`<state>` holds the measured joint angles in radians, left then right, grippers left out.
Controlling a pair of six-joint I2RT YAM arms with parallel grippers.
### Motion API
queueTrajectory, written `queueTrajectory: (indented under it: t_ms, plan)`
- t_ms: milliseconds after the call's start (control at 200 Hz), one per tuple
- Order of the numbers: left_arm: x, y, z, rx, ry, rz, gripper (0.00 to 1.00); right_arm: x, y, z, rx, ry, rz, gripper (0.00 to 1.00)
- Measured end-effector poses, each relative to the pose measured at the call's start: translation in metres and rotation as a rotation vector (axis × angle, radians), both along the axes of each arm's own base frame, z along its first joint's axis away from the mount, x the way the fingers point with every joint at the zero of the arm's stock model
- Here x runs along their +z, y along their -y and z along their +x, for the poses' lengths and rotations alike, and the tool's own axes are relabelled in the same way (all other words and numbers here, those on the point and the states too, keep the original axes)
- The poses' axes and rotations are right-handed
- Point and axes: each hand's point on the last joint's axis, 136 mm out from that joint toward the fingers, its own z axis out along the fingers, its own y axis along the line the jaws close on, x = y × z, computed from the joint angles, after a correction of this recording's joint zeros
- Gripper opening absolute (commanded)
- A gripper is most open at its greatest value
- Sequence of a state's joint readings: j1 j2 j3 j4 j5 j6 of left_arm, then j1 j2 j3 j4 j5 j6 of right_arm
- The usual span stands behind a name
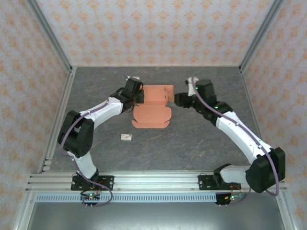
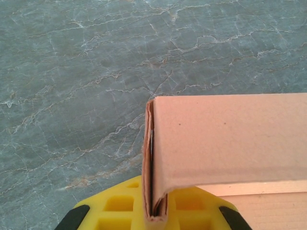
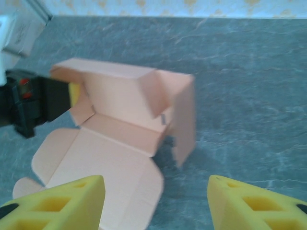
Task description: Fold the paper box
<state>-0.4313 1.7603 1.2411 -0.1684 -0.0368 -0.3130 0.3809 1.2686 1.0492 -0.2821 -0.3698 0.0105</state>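
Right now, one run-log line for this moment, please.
left gripper: shut on paper box wall | right gripper: open, beside box | stage: partly folded

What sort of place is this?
Likely a robot test cell: patterned wall panels enclose a grey marbled table; an aluminium rail holds the left arm and right arm, by a paper box.

Nothing here can be read as lettering, a brand or a number. The small white tag (image 1: 126,137), well apart from the left gripper (image 1: 141,98) on its near side, bears a mark too small to make out.
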Motion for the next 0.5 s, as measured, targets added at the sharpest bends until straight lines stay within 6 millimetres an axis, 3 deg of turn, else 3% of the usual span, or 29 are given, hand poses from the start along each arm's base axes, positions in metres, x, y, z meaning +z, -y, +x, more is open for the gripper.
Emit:
queueTrajectory:
  t_ms: [90,185,360,500]
  plan:
    - [0.000,0.001,-0.001,-0.012,-0.007,-0.016,0.00,-0.009,0.022,0.018,-0.004,-0.024,0.053,0.59]
    - [0.003,0.004,-0.004,-0.029,-0.008,-0.034,0.00,-0.030,0.030,0.032,0.034,-0.074,0.094,0.58]
    - [0.017,0.008,-0.007,-0.051,0.011,-0.065,0.00,-0.070,0.017,0.034,0.190,-0.178,0.146,0.58]
    - [0.019,0.010,-0.008,-0.059,0.013,-0.074,0.00,-0.075,0.005,0.035,0.303,-0.192,0.196,0.58]
